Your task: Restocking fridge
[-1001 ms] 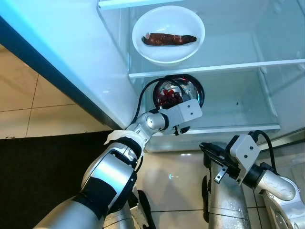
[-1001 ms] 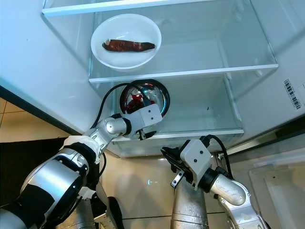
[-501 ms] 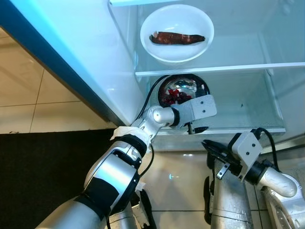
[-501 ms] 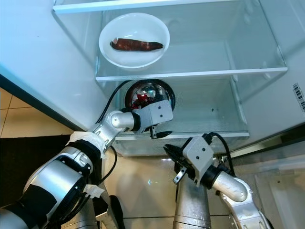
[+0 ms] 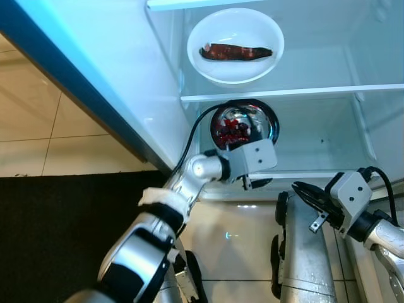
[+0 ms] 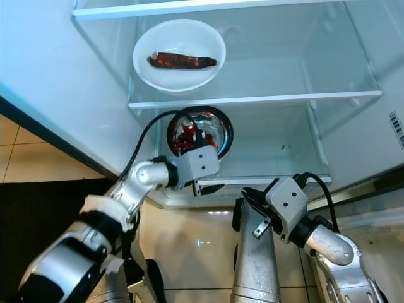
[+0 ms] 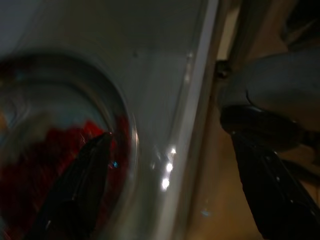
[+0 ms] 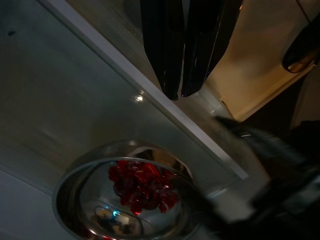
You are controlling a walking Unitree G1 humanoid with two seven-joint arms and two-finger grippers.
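Left eye view: bowl sits on the lower shelf, directly behind the released left gripper. Right gripper, clenched empty, is farther.

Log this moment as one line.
left gripper: open, at shelf edge | metal bowl: on lower shelf | right gripper: shut, idle

Home kitchen: open fridge, glass shelves, tiled floor.

Left silver arm: we are drawing back, black-fingered left gripper spread apart.
Right silver arm: we are holding low, black-fingered right gripper closed.
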